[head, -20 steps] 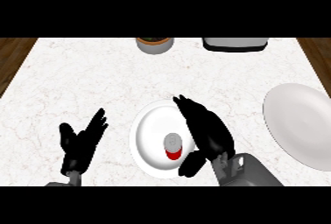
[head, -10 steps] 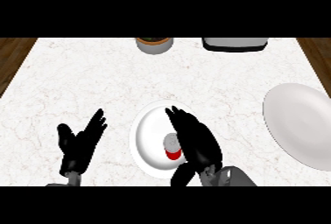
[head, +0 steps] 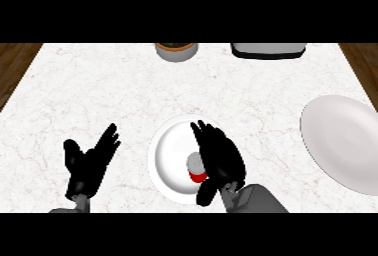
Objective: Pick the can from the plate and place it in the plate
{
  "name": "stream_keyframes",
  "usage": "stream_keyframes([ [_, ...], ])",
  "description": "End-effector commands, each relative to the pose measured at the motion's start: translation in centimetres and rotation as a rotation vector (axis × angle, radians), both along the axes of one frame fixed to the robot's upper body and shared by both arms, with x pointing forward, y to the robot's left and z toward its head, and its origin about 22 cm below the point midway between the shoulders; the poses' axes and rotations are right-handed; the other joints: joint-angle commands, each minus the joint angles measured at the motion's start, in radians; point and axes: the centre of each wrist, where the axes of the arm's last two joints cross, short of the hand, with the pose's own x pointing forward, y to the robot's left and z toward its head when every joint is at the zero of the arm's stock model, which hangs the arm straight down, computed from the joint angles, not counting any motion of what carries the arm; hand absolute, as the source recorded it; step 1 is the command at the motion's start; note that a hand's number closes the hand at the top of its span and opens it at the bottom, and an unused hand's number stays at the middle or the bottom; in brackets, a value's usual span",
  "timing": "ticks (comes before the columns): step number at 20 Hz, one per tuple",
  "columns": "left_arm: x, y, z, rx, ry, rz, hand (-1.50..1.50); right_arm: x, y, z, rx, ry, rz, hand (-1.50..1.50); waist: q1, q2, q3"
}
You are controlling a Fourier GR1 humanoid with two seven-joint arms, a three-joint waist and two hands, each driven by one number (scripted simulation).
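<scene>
Looking steeply down at a marble counter (head: 111,90). Since a second ago, a shift leftward by the right hand (head: 221,164): formerly to the right of the can (head: 194,165), now up against its right side, over the near plate (head: 166,152). Fingers long and mostly straight, pointing away, not yet curled round the can; thumb low, toward the plate's near rim. Spread, then, and holding nothing. Meaning for the task: reach all but finished, grasp probably next, lift and carry not begun.

Can unmoved, upright on the near plate, grey top and red side showing, right flank hidden by the hand. Nothing else on that plate. Second plate (head: 339,145) well apart at the right edge, bare, presumably the destination. Left hand (head: 88,165) open and resting at lower left, fingers up. At the far edge, a small pot (head: 176,50), brownish inside, and a grey box (head: 268,50), contents impossible to tell.
</scene>
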Motion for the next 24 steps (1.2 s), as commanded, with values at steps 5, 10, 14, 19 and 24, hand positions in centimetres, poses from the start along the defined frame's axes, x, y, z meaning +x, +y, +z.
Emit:
stream_keyframes([
  [5, 1.8, -0.6, 0.9, -0.005, -0.008, -0.006, 0.0, 0.4, 0.0, -2.0, -0.022, 0.049, 0.027, -1.5, -0.002, 0.0, 0.0],
  [10, -0.3, 0.6, 0.1, 0.011, -0.015, -0.012, 0.0, -0.5, 1.7, -3.1, -0.102, 0.102, 0.119, 1.5, 0.004, 0.0, 0.0],
  [14, -0.1, 0.9, -0.3, -0.005, 0.001, -0.017, 0.0, 1.7, 0.3, -3.2, -0.13, 0.019, 0.153, 1.5, 0.0, 0.0, 0.0],
  [19, -0.1, 1.2, 1.5, 0.007, -0.018, 0.0, 0.0, -0.4, 1.5, -4.5, -0.135, -0.038, 0.157, 1.5, 0.002, -0.001, 0.0],
  [24, -0.6, -1.0, 0.6, 0.002, 0.0, 0.017, 0.0, -1.5, 0.3, -2.7, -0.002, -0.245, 0.065, 1.5, -0.01, -0.004, 0.0],
])
